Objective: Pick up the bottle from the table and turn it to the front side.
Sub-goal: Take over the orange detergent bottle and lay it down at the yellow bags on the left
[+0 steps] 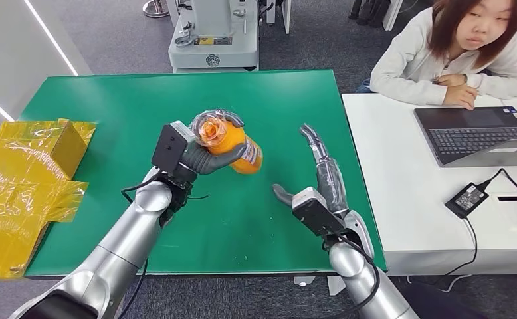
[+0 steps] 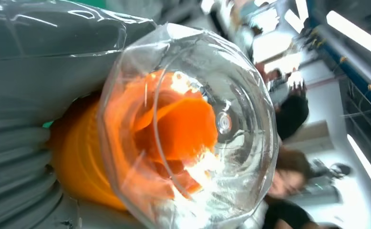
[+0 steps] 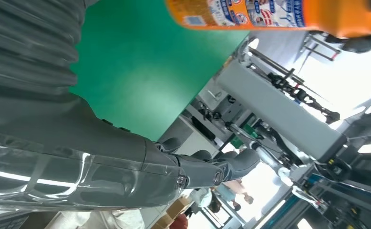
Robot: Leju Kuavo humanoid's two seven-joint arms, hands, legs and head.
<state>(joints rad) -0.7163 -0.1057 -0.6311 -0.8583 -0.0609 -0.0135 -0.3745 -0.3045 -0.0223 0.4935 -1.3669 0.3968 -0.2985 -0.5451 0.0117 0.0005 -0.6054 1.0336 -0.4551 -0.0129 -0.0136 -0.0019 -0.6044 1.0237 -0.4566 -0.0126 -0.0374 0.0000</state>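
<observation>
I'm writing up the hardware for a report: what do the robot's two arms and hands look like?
Both arms are smooth silver tubes with rounded joints. Thin black cables run loosely along each forearm. A black box-shaped module sits at each wrist. The left hand and right hand are grey with darker fingers, wrapped in glossy clear plastic film; the wrist views show a grey ribbed cover.

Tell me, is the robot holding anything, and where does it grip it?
The left hand grips the orange bottle around its body; the right hand holds nothing.
</observation>
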